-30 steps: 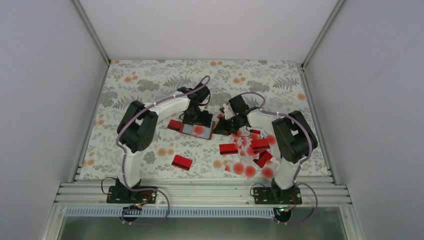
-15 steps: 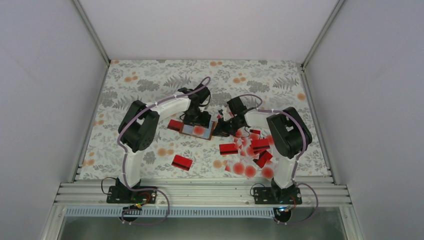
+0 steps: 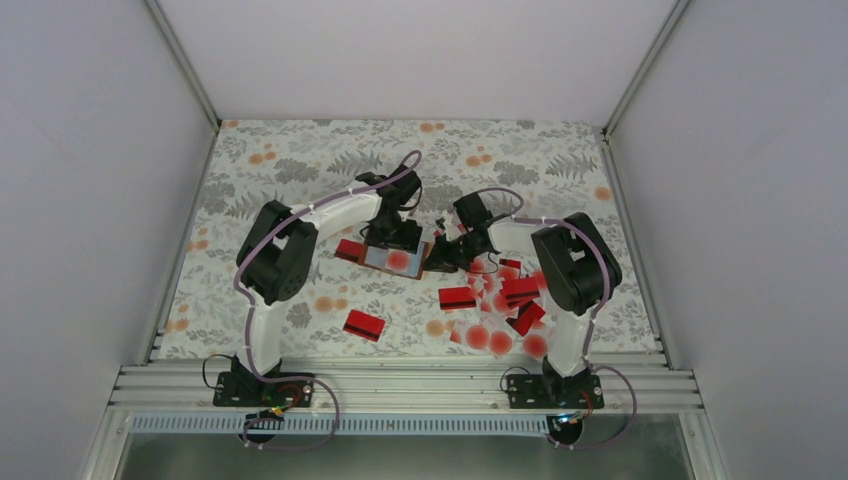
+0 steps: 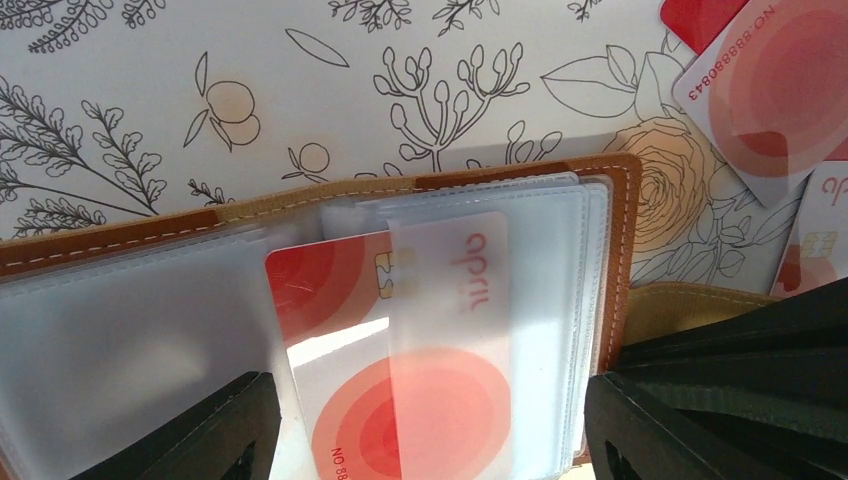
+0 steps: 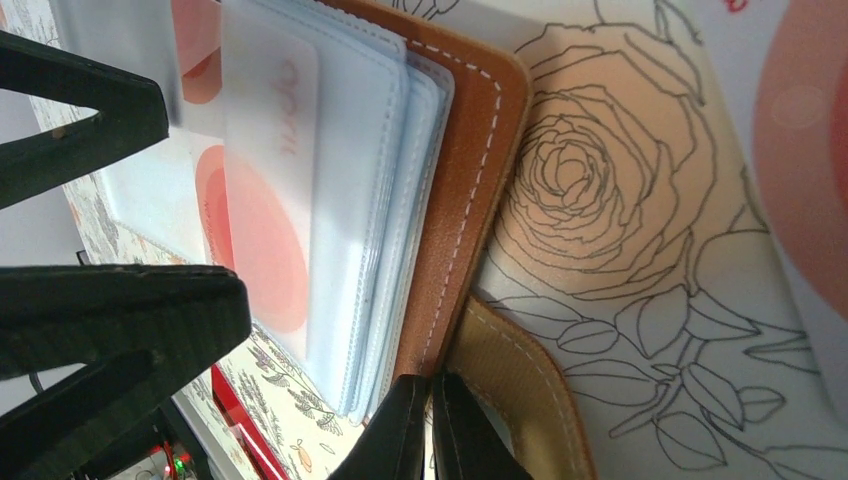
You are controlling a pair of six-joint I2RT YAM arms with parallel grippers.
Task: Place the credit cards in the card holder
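The card holder (image 3: 398, 261), a brown leather wallet, lies open mid-table with its clear sleeves up; its brown rim shows in the left wrist view (image 4: 622, 240) and right wrist view (image 5: 470, 180). A whitish card with a red dot (image 4: 340, 400) lies on it, its right part under a clear sleeve. My left gripper (image 3: 392, 240) hovers over it, open, jaws wide either side of the card (image 4: 425, 440). My right gripper (image 3: 441, 256) is shut on the holder's right edge by the tan flap (image 5: 425, 430). Several loose credit cards (image 3: 500, 300) lie to the right.
One red card (image 3: 364, 324) lies alone near the front left, another (image 3: 347, 249) just left of the holder. More dotted cards (image 4: 765, 95) lie beyond the holder's right corner. The left gripper's black fingers (image 5: 110, 320) fill the right wrist view's left side.
The right arm has come down a little, its gripper still shut on the holder's right edge. The left gripper and the holder have stayed put.
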